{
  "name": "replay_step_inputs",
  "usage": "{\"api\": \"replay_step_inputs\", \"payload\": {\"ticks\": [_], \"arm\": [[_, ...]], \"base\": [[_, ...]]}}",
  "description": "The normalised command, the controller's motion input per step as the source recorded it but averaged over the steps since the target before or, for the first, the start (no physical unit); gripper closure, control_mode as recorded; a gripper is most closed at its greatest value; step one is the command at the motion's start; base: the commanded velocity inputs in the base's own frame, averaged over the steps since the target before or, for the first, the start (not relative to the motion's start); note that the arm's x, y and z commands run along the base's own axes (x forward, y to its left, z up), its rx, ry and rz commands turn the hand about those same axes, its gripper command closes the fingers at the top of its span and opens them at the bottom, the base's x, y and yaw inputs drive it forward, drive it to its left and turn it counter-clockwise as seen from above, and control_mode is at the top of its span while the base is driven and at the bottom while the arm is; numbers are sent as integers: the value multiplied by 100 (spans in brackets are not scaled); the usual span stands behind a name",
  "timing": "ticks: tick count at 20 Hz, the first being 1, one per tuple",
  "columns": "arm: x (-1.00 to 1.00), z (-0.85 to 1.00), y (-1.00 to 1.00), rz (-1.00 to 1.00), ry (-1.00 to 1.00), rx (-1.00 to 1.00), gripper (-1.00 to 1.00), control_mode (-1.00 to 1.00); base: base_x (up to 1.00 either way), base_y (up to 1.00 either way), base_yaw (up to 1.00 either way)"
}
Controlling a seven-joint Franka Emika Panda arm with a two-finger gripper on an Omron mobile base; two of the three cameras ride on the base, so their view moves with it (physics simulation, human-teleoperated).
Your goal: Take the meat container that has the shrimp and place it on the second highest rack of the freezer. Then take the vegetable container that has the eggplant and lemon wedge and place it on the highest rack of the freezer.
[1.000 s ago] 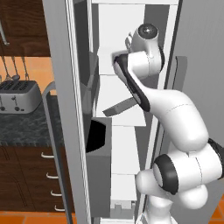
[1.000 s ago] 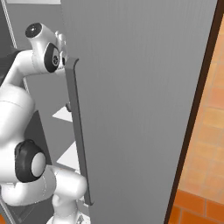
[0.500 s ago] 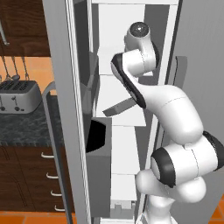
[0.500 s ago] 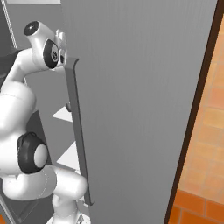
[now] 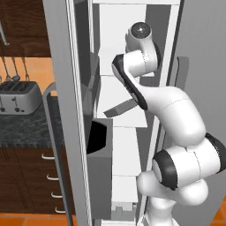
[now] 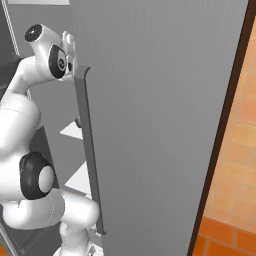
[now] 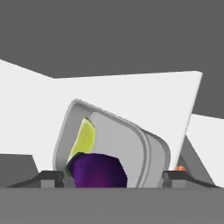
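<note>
In the hand view a grey container lies tilted on a white freezer rack. It holds a purple eggplant and a yellow lemon wedge. My gripper is open, with one dark fingertip on each side of the container's near end, left and right. A small orange speck shows low behind the right fingertip; I cannot tell what it is. The arm reaches high into the open freezer. The hand is hidden behind the wrist.
The grey freezer door with its long handle stands open on the right, close to the arm. The left door carries a dark bin. White shelves sit lower down. A toaster stands on the dark counter at left.
The wrist has shifted slightly at the top of the freezer and the elbow has moved up a little. The doors and shelves have not moved.
</note>
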Motion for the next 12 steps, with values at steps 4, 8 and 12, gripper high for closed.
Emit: {"api": "replay_step_inputs", "payload": {"ticks": [4,8,12], "arm": [[-82,1,0,0,-23,0,-100,-100],[-82,-2,0,0,-20,0,-100,-100],[-63,47,0,0,-1,0,-100,-100]], "base": [[0,0,0],[0,0,0],[0,0,0]]}}
